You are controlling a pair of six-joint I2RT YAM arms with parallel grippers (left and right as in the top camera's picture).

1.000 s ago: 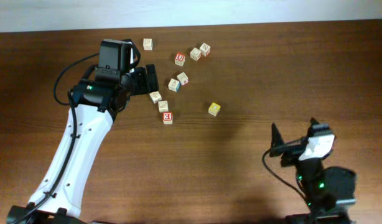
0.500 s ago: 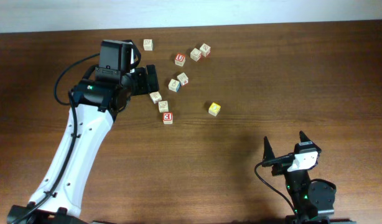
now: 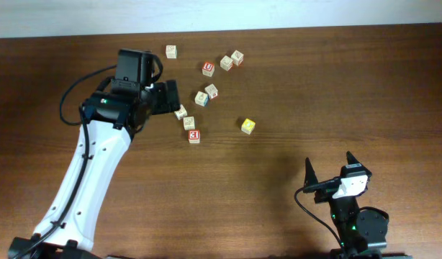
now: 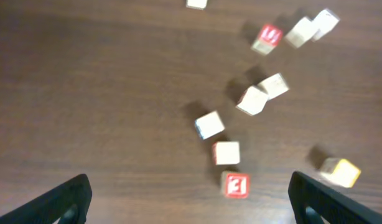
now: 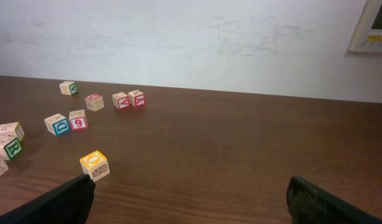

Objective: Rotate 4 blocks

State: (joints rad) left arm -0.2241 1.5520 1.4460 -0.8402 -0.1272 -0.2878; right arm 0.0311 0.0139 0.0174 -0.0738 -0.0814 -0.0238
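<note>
Left claw (image 4: 191, 202) has shifted slightly, gaping wide, the blocks (image 4: 227, 152) lying just ahead

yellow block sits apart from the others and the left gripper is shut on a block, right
No: the left gripper is open and holds nothing, as the left wrist view shows. The yellow block does sit apart from the others.

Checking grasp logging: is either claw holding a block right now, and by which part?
Nothing held. Left claw open beside the blocks; right claw open, well clear.
</note>
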